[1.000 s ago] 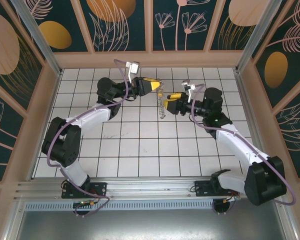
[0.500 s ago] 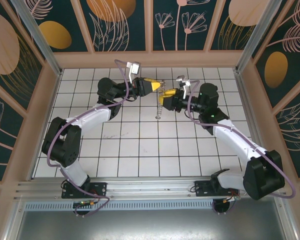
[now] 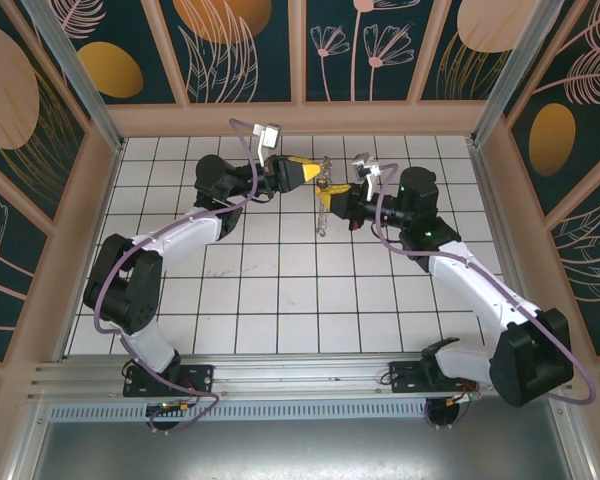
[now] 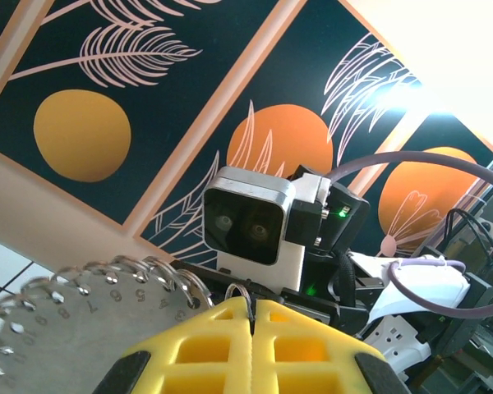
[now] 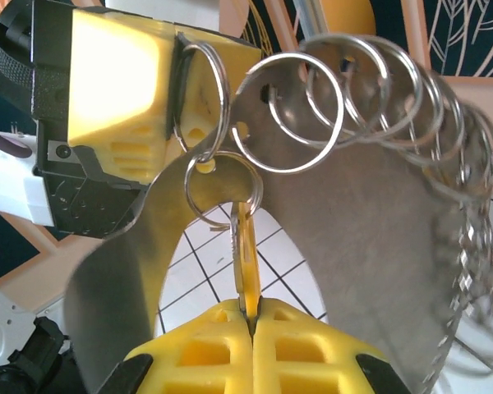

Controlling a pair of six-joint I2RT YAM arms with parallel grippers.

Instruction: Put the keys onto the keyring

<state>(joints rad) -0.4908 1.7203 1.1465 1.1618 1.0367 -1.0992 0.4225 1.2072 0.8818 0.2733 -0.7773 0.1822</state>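
Top view: bright, even, sharp. Left wrist view: blown-out glare at 1 o'clock. Right wrist view: keyring blurred at 4 o'clock.

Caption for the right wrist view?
The right gripper pinches the brass key beneath the keyring held by the left gripper.

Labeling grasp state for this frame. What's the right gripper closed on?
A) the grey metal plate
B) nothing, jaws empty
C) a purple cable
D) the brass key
D: in the right wrist view the right gripper is shut on the thin brass key, which stands edge-on in its grip.
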